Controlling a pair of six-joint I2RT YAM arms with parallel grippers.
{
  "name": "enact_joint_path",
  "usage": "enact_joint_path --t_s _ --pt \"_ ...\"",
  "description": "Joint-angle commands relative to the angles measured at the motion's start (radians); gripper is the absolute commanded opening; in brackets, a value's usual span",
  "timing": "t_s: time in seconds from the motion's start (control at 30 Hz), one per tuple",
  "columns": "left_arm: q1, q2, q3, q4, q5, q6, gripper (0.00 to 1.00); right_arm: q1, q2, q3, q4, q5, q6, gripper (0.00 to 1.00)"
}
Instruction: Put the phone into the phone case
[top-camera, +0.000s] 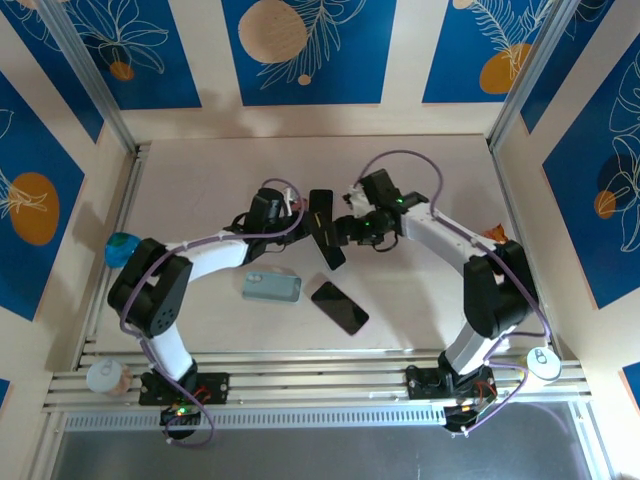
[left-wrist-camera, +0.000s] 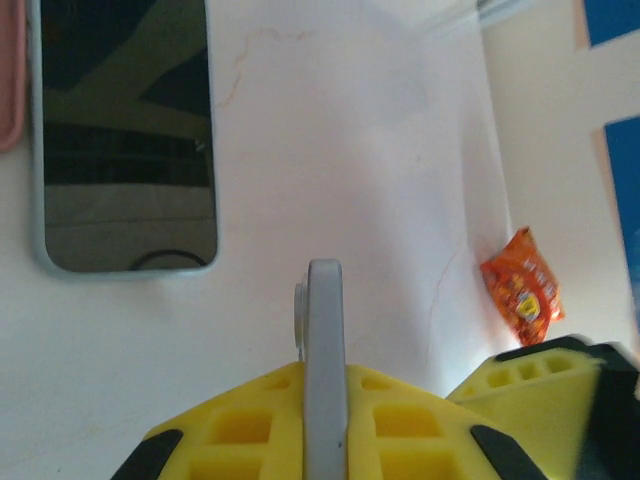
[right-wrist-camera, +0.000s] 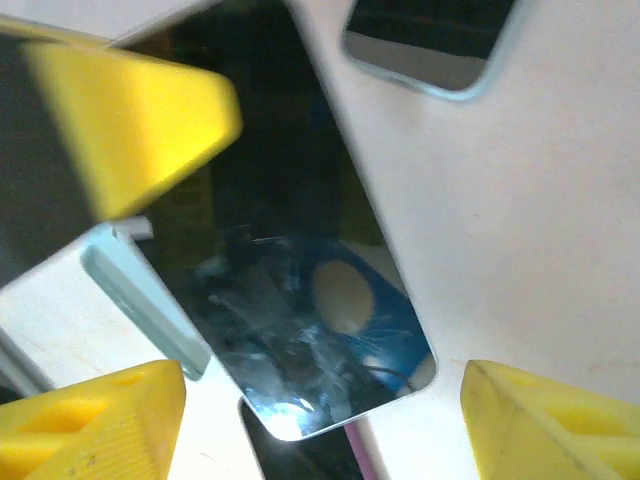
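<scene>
While left end effector (left-wrist-camera: 322, 400) clamps phone (left-wrist-camera: 324, 320) and right end effector (right-wrist-camera: 320, 410) gapes, I judge phone case (top-camera: 271, 288) alignment next.

The left gripper (left-wrist-camera: 323, 405) pinched a thin grey slab (left-wrist-camera: 324, 330) edge-on, possibly a phone. Ahead and left of the fingers (left-wrist-camera: 235, 425) lay a pale-rimmed phone (left-wrist-camera: 125, 130); ahead to their right, an orange packet (left-wrist-camera: 522, 285).

**My three cameras and the ground they share**

Top external: fixed high behind my bases, looking down on the whole table (top-camera: 200, 180); this is the farthest view. Left wrist: close, looking out over my left gripper (left-wrist-camera: 325, 385) across the tabletop to the orange packet (left-wrist-camera: 522, 285). The top view shows the same packet (top-camera: 495, 233) at the table's right side. Right wrist: nearest, above my right gripper (right-wrist-camera: 320, 410), facing a glossy phone (right-wrist-camera: 300, 310) screen.
</scene>
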Motion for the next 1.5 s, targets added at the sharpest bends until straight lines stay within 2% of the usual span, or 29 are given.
enact_joint_path --t_s 0.0,0.17,0.33,0.53,0.63,0.73,0.97,1.03,1.1,1.33,1.4,1.47 --pt "-0.005 -0.091 -0.008 0.133 -0.1 -0.057 0.0 -0.07 -0.06 -0.137 0.273 -0.237 0.237 0.72" --pt "-0.01 -0.129 -0.054 0.269 -0.218 -0.14 0.0 -0.125 -0.076 -0.317 0.664 -0.357 0.506 0.73" --pt "-0.027 -0.141 -0.065 0.34 -0.294 -0.189 0.0 -0.134 -0.024 -0.4 0.995 -0.401 0.719 0.73" --pt "-0.04 -0.124 -0.057 0.359 -0.3 -0.245 0.0 -0.111 0.038 -0.401 1.171 -0.398 0.81 0.68" --pt "-0.044 -0.111 -0.066 0.396 -0.295 -0.275 0.0 -0.098 0.061 -0.39 1.216 -0.388 0.83 0.63" --pt "-0.047 -0.107 -0.061 0.385 -0.291 -0.271 0.0 -0.09 0.077 -0.388 1.263 -0.379 0.854 0.54" --pt "-0.046 -0.116 -0.041 0.295 -0.271 -0.229 0.0 -0.101 0.072 -0.393 1.278 -0.363 0.87 0.16" --pt "-0.047 -0.116 -0.044 0.282 -0.269 -0.227 0.05 -0.107 0.063 -0.392 1.256 -0.363 0.861 0.08" --pt "-0.045 -0.115 -0.049 0.269 -0.267 -0.218 0.18 -0.116 0.046 -0.394 1.228 -0.358 0.845 0.01" --pt "-0.032 -0.111 -0.025 0.178 -0.247 -0.16 0.36 -0.155 -0.029 -0.389 1.1 -0.345 0.776 0.0" --pt "-0.021 -0.106 -0.016 0.15 -0.235 -0.147 0.45 -0.172 -0.051 -0.387 1.077 -0.352 0.764 0.0" --pt "-0.004 -0.099 -0.012 0.13 -0.222 -0.14 0.46 -0.187 -0.068 -0.383 1.046 -0.355 0.751 0.0"
